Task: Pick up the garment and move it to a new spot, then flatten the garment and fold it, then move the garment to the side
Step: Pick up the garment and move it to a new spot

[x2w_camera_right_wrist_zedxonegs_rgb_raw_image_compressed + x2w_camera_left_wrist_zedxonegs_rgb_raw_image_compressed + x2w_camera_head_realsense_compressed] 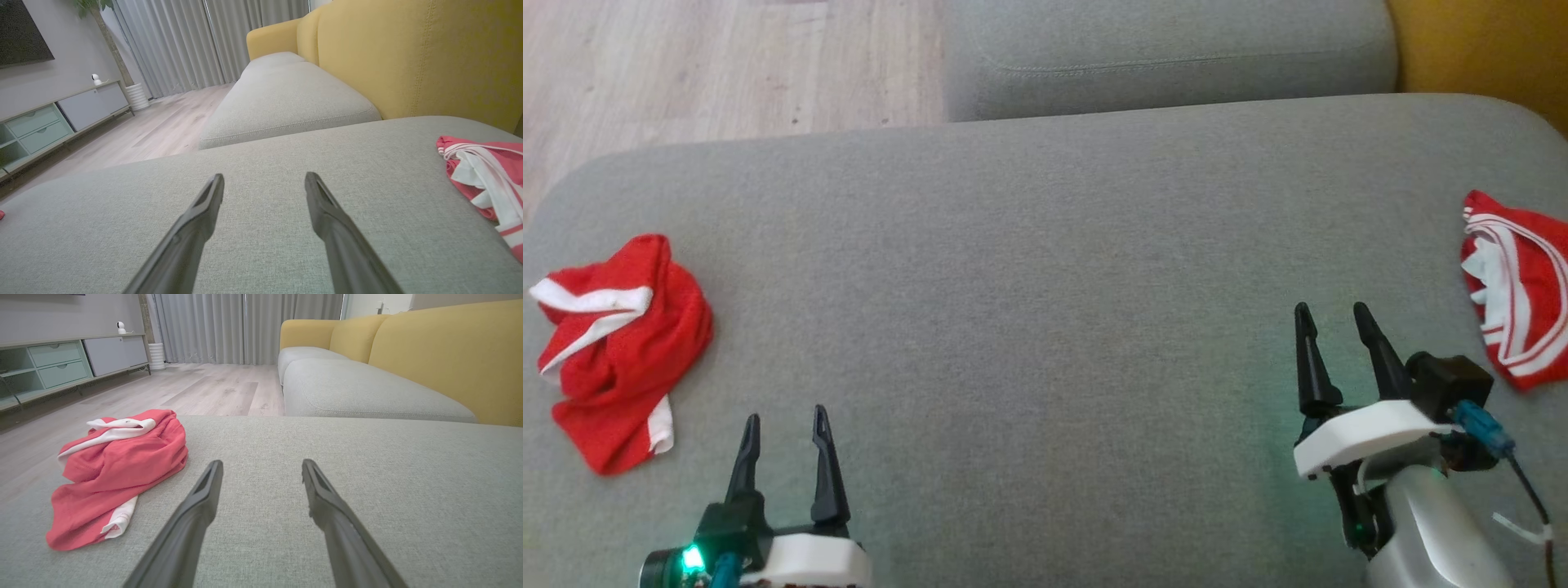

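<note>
A crumpled red garment with white trim (617, 347) lies at the left end of the grey sofa cushion (1045, 286); the left wrist view shows this garment (118, 477) ahead and to the left of my fingers. My left gripper (784, 420) hovers open just right of it, nothing between its fingers. A second red garment with white stripes (1519, 298) lies bunched at the cushion's right edge, also in the right wrist view (486, 179). My right gripper (1331, 314) stands open to its left, empty. In the wrist views, the left gripper (261, 467) and right gripper (264, 181) point over bare cushion.
A second grey cushion (1168, 53) adjoins at the back, with the yellow backrest (408, 53) to the right. Wooden floor (719, 65) lies beyond the cushion's far left edge. A low cabinet (61, 363) and grey curtains (245, 326) stand across the room.
</note>
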{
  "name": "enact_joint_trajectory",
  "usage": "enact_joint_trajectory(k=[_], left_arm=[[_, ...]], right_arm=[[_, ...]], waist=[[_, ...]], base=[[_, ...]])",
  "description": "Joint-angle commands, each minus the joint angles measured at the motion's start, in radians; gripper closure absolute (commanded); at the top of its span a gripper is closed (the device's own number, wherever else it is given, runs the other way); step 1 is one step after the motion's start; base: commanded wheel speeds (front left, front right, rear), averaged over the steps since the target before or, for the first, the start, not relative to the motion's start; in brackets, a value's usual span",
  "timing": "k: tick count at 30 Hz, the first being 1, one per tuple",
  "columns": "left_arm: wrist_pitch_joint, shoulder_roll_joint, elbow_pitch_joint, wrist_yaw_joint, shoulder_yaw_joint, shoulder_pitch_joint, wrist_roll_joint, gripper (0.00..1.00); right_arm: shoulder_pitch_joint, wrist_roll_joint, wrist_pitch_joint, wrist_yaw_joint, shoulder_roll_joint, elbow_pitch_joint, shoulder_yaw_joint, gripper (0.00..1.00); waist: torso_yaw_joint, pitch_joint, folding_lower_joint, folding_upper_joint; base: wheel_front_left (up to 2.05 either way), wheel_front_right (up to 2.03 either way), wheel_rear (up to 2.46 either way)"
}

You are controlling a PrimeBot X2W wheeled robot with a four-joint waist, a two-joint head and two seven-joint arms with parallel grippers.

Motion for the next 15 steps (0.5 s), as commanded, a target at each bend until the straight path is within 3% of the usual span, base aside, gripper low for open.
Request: enact_joint_trajectory(k=[1,7,15], left_arm=[[-0.005,0.004,-0.029,0.0,0.029,-0.026,-0.006,0.0],[-0.005,0.004,-0.025,0.008,0.023,-0.045,-0.036,0.0],[-0.005,0.004,-0.024,0.004,0.032,-0.046,-0.034,0.0]], right_arm=[[-0.015,0.008,-0.011,0.007,0.004,-0.031,0.03,0.0],[-0.023,0.023,-0.011,0.007,0.004,-0.032,0.033,0.0],[-0.028,0.025,-0.011,0.007,0.004,-0.025,0.049,0.0]], waist=[[0.008,0.004,0.0,0.0],[0.089,0.031,0.0,0.0],[0.278,0.047,0.0,0.0]], base=[[0.0,0.0,0.0],[0.0,0.0,0.0],[0.0,0.0,0.0]])
